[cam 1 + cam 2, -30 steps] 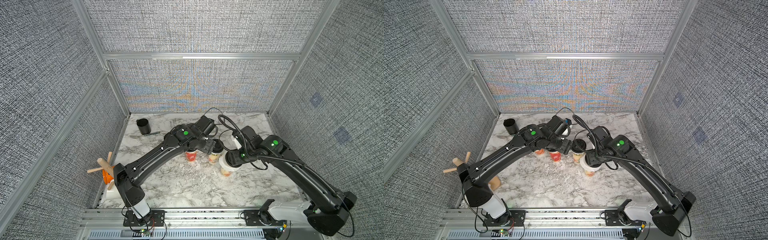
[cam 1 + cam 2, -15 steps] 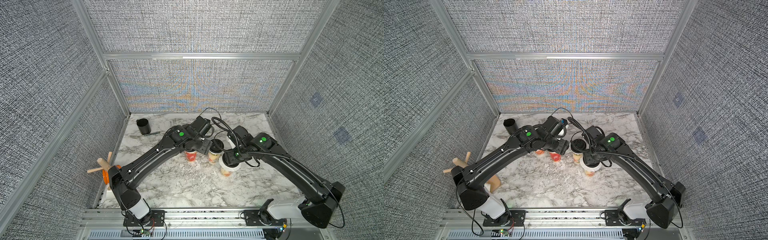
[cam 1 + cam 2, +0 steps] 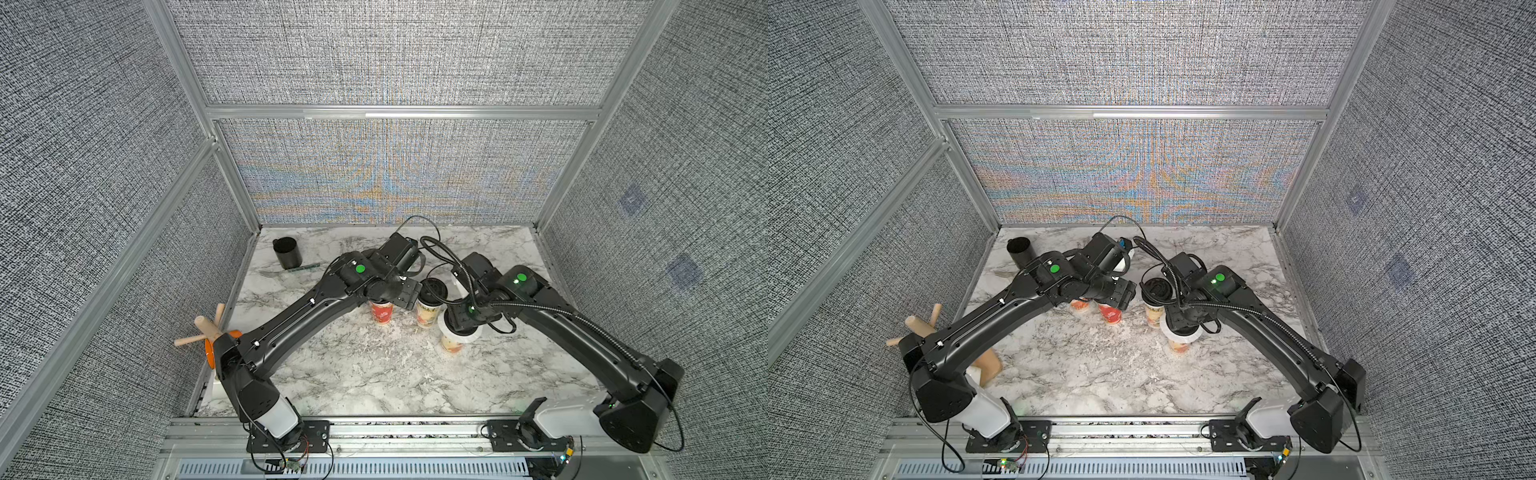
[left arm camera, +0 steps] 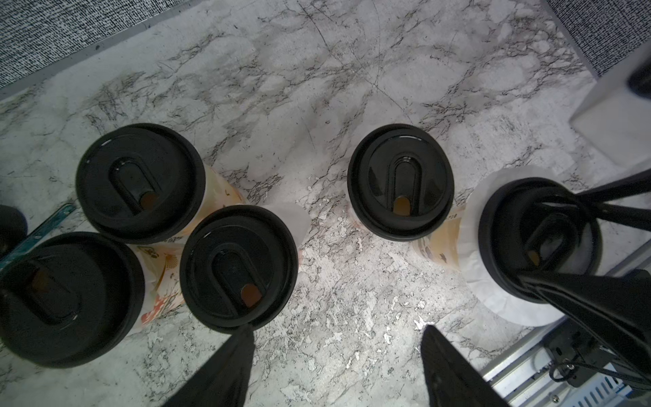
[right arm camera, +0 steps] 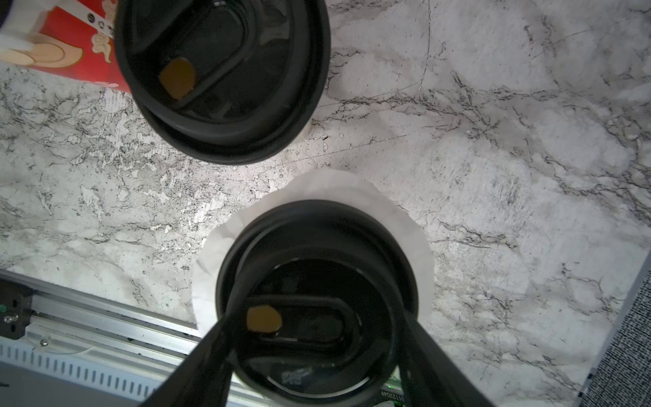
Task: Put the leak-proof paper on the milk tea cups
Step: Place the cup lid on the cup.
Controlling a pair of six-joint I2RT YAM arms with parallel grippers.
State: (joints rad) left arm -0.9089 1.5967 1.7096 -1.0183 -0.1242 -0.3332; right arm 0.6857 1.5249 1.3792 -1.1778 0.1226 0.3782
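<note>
Right arm's green-lit joint (image 3: 520, 277) has swung toward the cup row since the earlier frame, whereas the right gripper (image 5: 322, 303) stays on the front cup (image 3: 452, 345), its fingers (image 5: 197, 370) pinching the black lid (image 5: 352, 246) at opposite rim edges. A sheet of leak-proof paper (image 5: 313, 186) lies sandwiched between that lid and the front cup's mouth, its crinkled fringe showing all round. The left gripper (image 4: 336, 329), jaws spread and holding nothing, hovers above the marble table (image 4: 352, 70) beside the front cup, with the four other lidded milk tea cups (image 4: 225, 193) ranged to that same side.
</note>
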